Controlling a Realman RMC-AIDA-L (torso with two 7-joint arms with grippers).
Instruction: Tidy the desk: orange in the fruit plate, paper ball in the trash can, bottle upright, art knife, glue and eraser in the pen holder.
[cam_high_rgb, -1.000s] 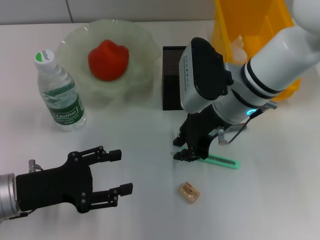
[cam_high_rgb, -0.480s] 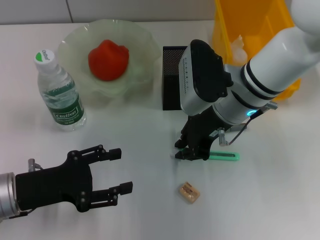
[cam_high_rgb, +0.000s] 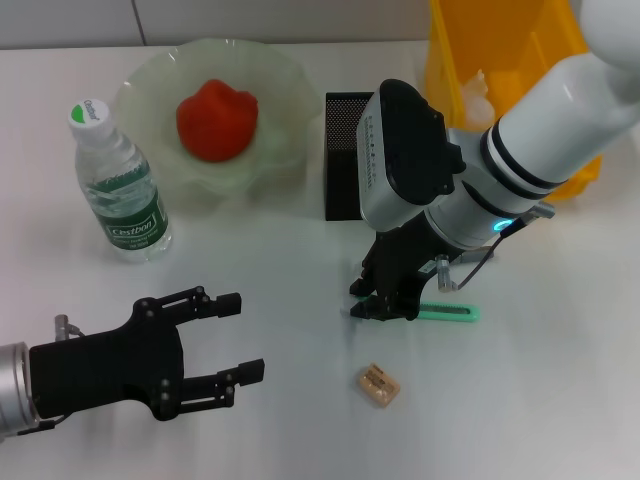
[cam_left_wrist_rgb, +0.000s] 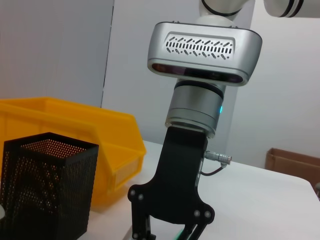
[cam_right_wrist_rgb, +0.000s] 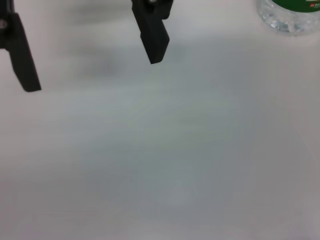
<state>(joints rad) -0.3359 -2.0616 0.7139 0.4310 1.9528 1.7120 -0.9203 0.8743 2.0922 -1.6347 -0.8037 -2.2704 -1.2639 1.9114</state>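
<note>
My right gripper (cam_high_rgb: 384, 306) is down at the table's middle, shut on one end of the green art knife (cam_high_rgb: 448, 312), which sticks out to the right just above the surface. It also shows in the left wrist view (cam_left_wrist_rgb: 167, 231). A tan eraser (cam_high_rgb: 379, 385) lies in front of it. The black mesh pen holder (cam_high_rgb: 345, 150) stands behind it. The orange (cam_high_rgb: 216, 120) lies in the green fruit plate (cam_high_rgb: 150, 90). The bottle (cam_high_rgb: 117, 185) stands upright. My left gripper (cam_high_rgb: 240, 338) is open and empty at front left. The glue is out of view.
The yellow trash can (cam_high_rgb: 520, 70) stands at back right with a white paper ball (cam_high_rgb: 478, 95) inside. The pen holder (cam_left_wrist_rgb: 47, 187) and the trash can (cam_left_wrist_rgb: 90, 135) also show in the left wrist view. The bottle's base (cam_right_wrist_rgb: 292, 15) shows in the right wrist view.
The art knife's free end has come up and shifted toward the gripper, and it now lies level in the right gripper. The left arm has barely moved.
</note>
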